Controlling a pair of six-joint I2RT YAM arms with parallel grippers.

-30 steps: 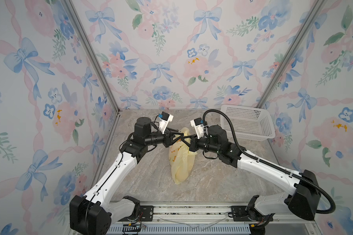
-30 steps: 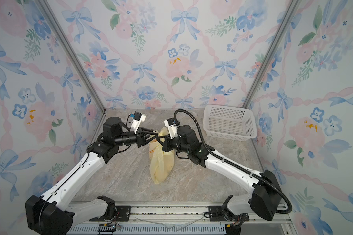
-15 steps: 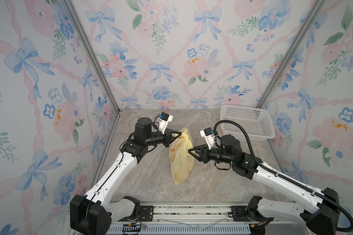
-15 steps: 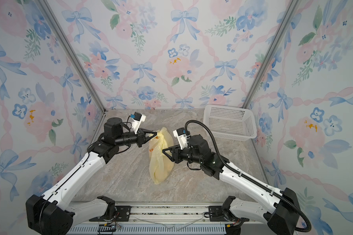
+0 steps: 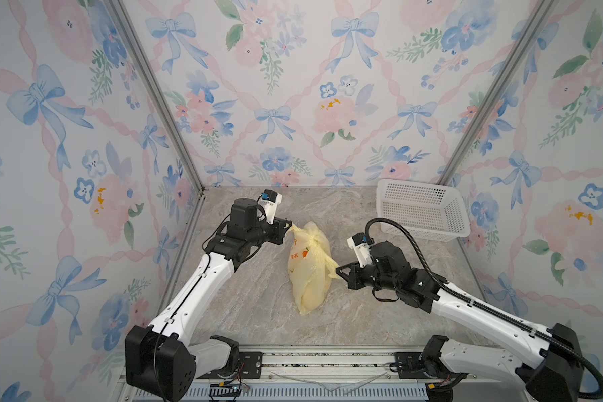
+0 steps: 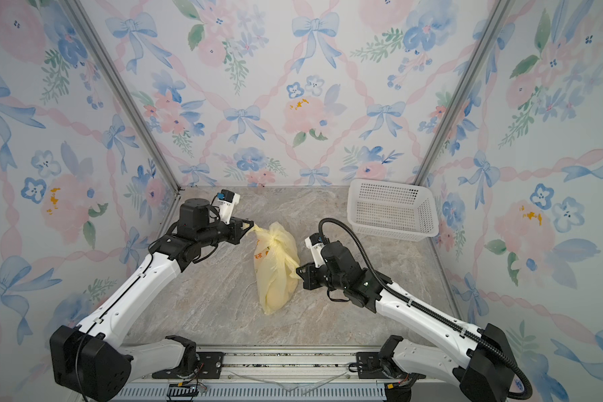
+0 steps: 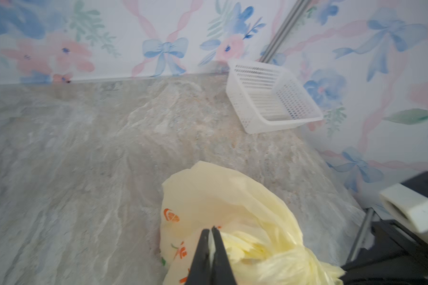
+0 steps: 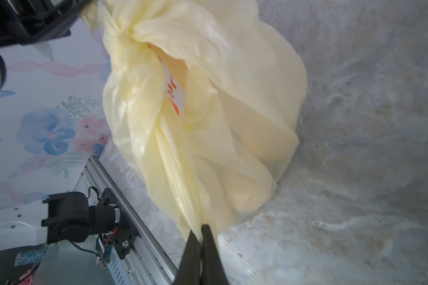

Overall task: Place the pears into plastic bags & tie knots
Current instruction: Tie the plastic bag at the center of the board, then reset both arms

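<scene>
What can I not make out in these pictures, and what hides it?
Pears: hidden inside the plastic bag in every view; their number cannot be counted.
Orange print: too small in both top views, blurred in the right wrist view.
Left hand, right hand: each wrist view's bottom edge cuts off all but the fingertips.

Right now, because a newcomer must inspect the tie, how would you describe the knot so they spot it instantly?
In the middle of the marble table lies a pale-yellow plastic bag. The knot is the bunched node at its far end. Unlike the smooth bag body, it is tightly twisted, strips leading to the left gripper and right gripper.
</scene>
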